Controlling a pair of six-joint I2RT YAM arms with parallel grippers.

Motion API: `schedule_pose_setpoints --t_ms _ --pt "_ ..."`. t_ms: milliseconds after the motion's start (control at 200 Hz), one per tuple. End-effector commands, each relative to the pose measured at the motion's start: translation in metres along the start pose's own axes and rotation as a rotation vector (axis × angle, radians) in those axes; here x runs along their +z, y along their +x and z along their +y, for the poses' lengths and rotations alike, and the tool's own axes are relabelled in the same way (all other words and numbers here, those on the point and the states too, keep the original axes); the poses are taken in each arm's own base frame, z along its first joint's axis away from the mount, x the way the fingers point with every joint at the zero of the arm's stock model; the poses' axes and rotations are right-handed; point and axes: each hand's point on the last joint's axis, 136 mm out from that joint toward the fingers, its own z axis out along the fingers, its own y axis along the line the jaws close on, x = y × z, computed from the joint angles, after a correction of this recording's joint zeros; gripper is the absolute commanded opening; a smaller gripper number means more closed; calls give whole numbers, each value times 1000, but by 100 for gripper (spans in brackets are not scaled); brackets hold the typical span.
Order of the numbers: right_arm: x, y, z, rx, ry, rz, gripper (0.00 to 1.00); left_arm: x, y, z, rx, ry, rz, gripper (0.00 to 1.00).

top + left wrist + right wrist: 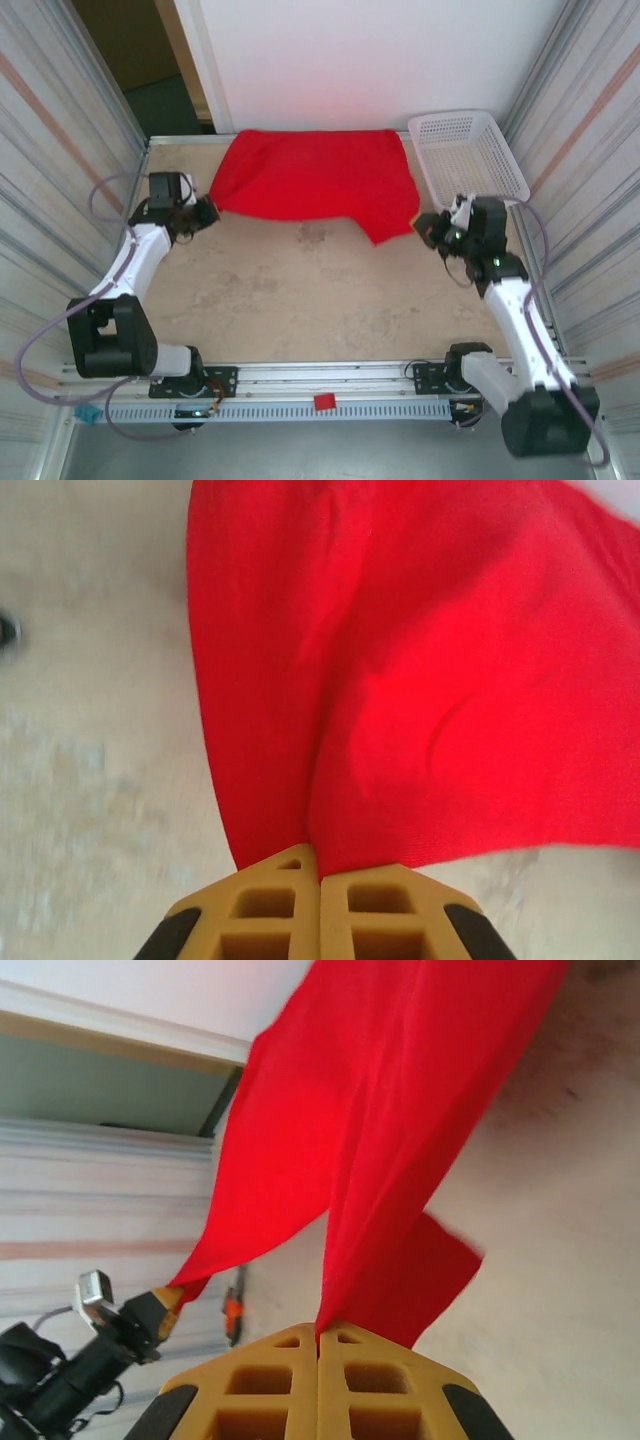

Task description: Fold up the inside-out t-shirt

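My left gripper (320, 872) and right gripper (320, 1332) are each pinched shut on one end of the inside-out t-shirt (310, 175), which spans the table's (300, 300) far edge. I should pull both ends evenly so the cloth lies flat. The white basket (468, 150) crowds the far-right corner; open room lies toward the near edge.

t-shirt (310, 175) matt soft cloth; basket (470, 155) plastic mesh; tabletop (300, 300) matt, rough-looking

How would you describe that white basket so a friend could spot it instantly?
Find the beige table, then its far right corner. There sits the white plastic mesh basket, beside the bright red cloth t-shirt; unlike that soft cloth, it is rigid, pale and perforated.
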Motion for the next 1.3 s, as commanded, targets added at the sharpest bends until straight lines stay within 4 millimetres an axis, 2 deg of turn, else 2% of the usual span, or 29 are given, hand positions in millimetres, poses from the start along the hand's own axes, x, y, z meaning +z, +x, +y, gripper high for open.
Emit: schedule_pose_setpoints --t_ms 0,165,301,391,471,521,561,616,676,736,751,771,797,872,902,997,1067,1177,1292 --pt "-26 20 -19 -49 62 -47 0 -23 14 -8 46 7 -25 0" --pt "-50 56 -59 -2 153 -24 0 -19 71 18 15 -92 131 0" --pt "-54 72 -80 36 182 -11 0 -9 108 30 -26 -112 221 0" --pt "-54 75 -83 51 178 -9 0 -6 116 28 -43 -111 242 0" --pt "-53 69 -74 47 148 -27 0 -5 111 25 -44 -101 221 0" --pt "-50 61 -61 34 118 -34 0 -5 99 22 -34 -98 193 0" --pt "-45 52 -49 20 95 -37 0 -5 82 17 -18 -98 166 0" --pt "-34 34 -28 -12 57 -43 0 -3 52 7 11 -86 125 0" --pt "-20 5 3 -61 21 -60 0 2 12 -6 41 -69 85 0" --pt "-1 -28 39 -117 -26 -71 0 7 -34 -22 74 -47 42 0" --pt "1 -39 54 -140 -46 -79 0 9 -47 -27 83 -44 33 0" --pt "12 -50 62 -149 -44 -70 0 10 -64 -34 97 -33 19 0" --pt "17 -68 84 -180 -65 -83 0 11 -86 -43 120 -18 1 0" --pt "30 -114 136 -239 -130 -117 0 1 -141 -71 168 4 -40 0" --pt "27 -130 159 -257 -165 -137 0 -7 -160 -82 192 18 -59 0" --pt "2 -163 215 -297 -262 -203 0 -43 -198 -112 261 31 -146 0" --pt "-32 -174 244 -324 -326 -265 0 -74 -208 -124 285 36 -199 0" --pt "-96 -175 278 -360 -431 -369 0 -127 -208 -135 274 70 -312 0" --pt "-169 -163 310 -437 -508 -503 0 -198 -207 -152 255 142 -512 0"
